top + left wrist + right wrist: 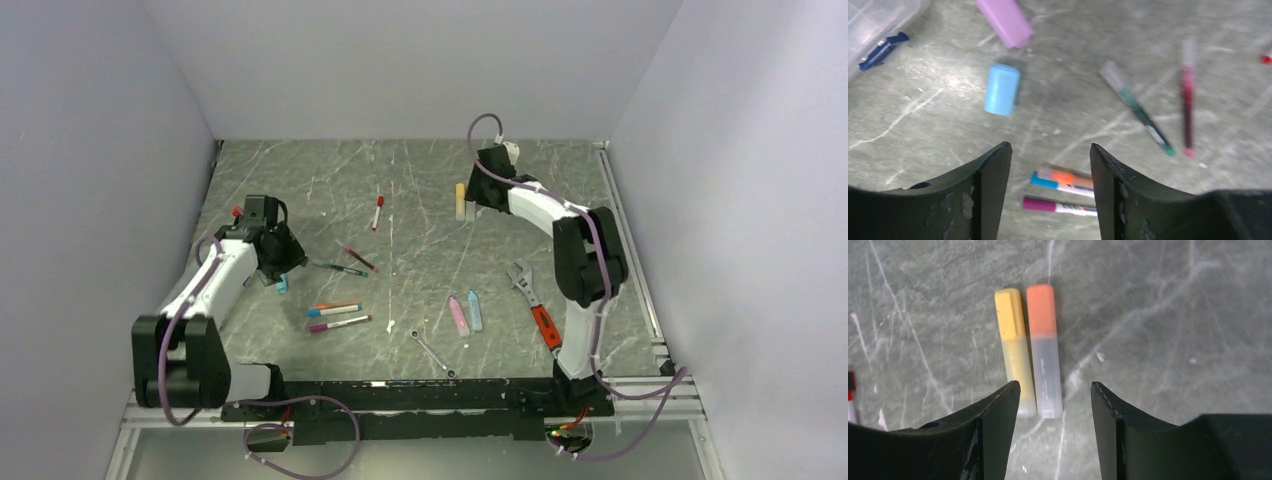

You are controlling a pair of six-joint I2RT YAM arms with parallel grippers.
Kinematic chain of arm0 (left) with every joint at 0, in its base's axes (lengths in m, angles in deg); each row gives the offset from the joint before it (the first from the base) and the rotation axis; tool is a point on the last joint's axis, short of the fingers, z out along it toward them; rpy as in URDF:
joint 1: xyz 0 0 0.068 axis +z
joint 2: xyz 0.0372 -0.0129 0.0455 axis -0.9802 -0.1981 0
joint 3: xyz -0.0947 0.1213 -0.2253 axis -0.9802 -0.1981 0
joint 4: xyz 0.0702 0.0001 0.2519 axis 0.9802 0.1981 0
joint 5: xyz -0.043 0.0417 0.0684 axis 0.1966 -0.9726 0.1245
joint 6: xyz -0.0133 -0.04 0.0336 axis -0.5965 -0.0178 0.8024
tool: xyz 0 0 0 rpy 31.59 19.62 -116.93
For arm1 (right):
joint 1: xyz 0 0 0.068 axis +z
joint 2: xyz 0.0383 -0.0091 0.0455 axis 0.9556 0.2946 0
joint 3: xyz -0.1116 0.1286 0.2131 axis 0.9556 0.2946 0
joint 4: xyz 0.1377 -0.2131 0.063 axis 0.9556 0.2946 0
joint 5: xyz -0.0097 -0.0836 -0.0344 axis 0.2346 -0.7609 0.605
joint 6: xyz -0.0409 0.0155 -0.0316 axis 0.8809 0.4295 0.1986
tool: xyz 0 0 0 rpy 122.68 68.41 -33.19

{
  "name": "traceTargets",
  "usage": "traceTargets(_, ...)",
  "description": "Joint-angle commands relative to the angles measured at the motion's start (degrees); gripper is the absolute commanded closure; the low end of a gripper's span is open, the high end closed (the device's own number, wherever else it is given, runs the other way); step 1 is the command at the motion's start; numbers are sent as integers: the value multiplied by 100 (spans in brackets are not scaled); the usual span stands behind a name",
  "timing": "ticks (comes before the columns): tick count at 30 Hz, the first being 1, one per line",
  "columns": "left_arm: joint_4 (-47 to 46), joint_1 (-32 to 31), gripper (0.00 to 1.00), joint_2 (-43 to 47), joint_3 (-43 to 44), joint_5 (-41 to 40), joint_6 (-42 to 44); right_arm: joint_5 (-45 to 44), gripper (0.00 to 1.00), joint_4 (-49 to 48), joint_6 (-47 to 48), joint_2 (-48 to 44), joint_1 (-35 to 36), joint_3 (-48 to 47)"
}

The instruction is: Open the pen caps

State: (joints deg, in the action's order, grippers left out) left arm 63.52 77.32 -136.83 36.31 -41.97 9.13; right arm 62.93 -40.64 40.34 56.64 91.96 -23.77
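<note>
Right tool of mine hangs released, jaws spread wide, above two chunky highlighters lying side by side and touching. One is yellow plastic with its yellow cap on. The other is clear-bodied with its orange cap on. Left tool is likewise spread and grasps nothing, poised over thin markers. A short light-blue plastic cap lies loose near it.

I judge the step in hand to be the approach to a capped highlighter on the right. The next move calls for closing on one body without pinching its neighbour, since the two touch. The other tool would then need to grip the cap and pull along the pen's length.

The grey-green marbled counter is flat, hard and scratched white. Plain pale lavender walls close three sides. A silver wrench and a red-handled wrench lie near the right arm's base.
</note>
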Motion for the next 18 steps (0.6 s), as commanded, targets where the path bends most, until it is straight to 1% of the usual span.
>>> traceTargets(1, -14, -212, 34, 1022, 164, 747, -134, -7, 42, 154, 313, 598, -10, -772)
traceTargets(5, -263, -374, 31, 1752, -157, 1196, -232, -37, 42, 273, 370, 929, -11, -1128)
traceTargets(8, -184, -442, 31, 2059, -268, 1320, -282, -100, 42, 383, 423, 1119, -11, -1293)
traceTargets(12, -99, -460, 30, 2318, -328, 1294, -240, -160, 44, 459, 463, 1297, -3, -1351)
traceTargets(18, -79, -463, 31, 2326, -235, 1365, -196, -206, 53, 684, 574, 1610, 87, -1425)
